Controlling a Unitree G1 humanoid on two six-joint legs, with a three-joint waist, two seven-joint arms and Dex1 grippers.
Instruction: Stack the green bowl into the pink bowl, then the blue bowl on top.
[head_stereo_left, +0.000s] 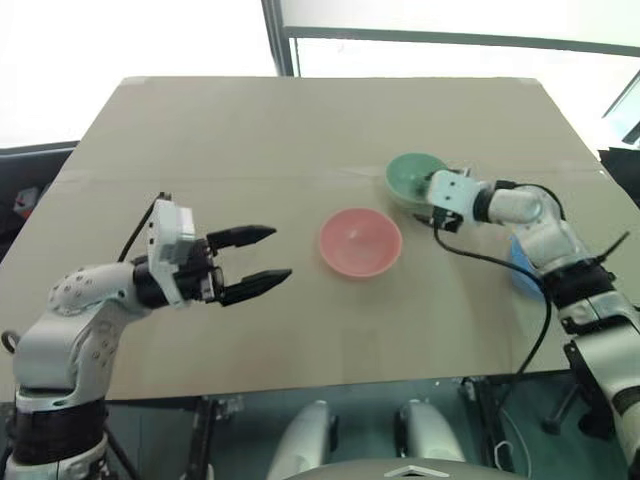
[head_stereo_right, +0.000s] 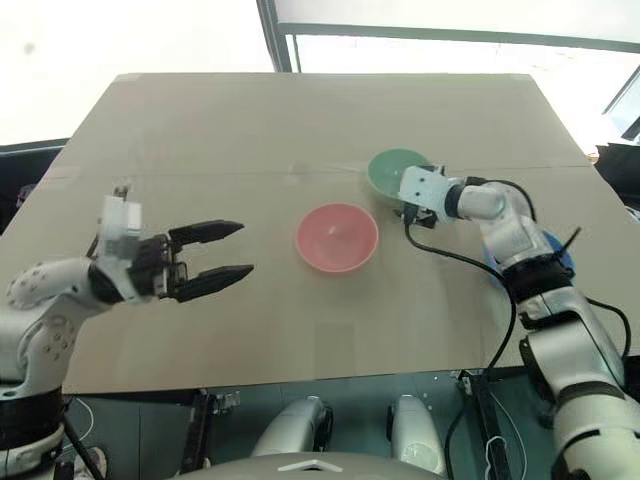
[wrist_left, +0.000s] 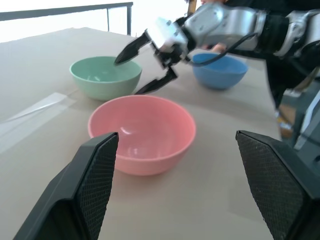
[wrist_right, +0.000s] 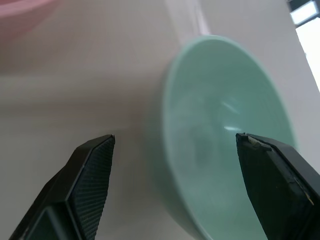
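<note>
Right gripper (wrist_left: 145, 67) reaches forward with jaws spread wide, straddling the near rim of the green bowl (head_stereo_left: 412, 175) without clamping it. Left gripper (head_stereo_left: 262, 260) hovers level, released, facing the pink bowl (head_stereo_left: 360, 241). Blue bowl (wrist_left: 220, 69) sits beneath the right forearm.

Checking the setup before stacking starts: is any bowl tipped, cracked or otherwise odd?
Nothing stands out. The green bowl, pink bowl and blue bowl all sit upright, apart and empty on the table, with no visible damage. The open right gripper hangs at the green bowl's rim.
</note>
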